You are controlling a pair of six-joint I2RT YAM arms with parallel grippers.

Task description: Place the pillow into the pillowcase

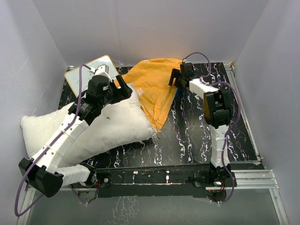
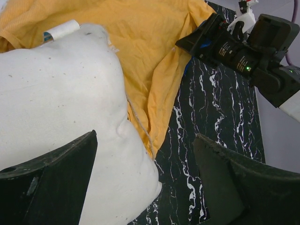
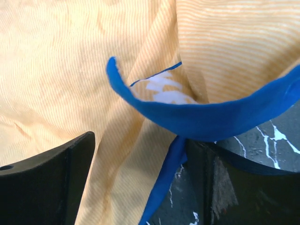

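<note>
The white pillow [image 1: 108, 126] lies at the left of the table, its far corner overlapping the pillowcase [image 1: 154, 89], which is spread orange face up at the back middle. My left gripper [image 1: 124, 89] is open above the pillow's far corner; in the left wrist view [image 2: 145, 140] one finger hangs over the pillow [image 2: 61, 93] and the other over bare table. My right gripper [image 1: 174, 78] is open at the pillowcase's right edge. In the right wrist view [image 3: 140, 140] orange cloth [image 3: 70, 61] and its blue edge [image 3: 197, 117] lie between the jaws, with the edge draped by the right finger.
A framed whiteboard [image 1: 89, 70] lies at the back left, partly under the left arm. The black marbled table [image 1: 197, 136] shows at the right and front. White walls close in on three sides. The right arm's wrist [image 2: 243, 51] shows in the left wrist view.
</note>
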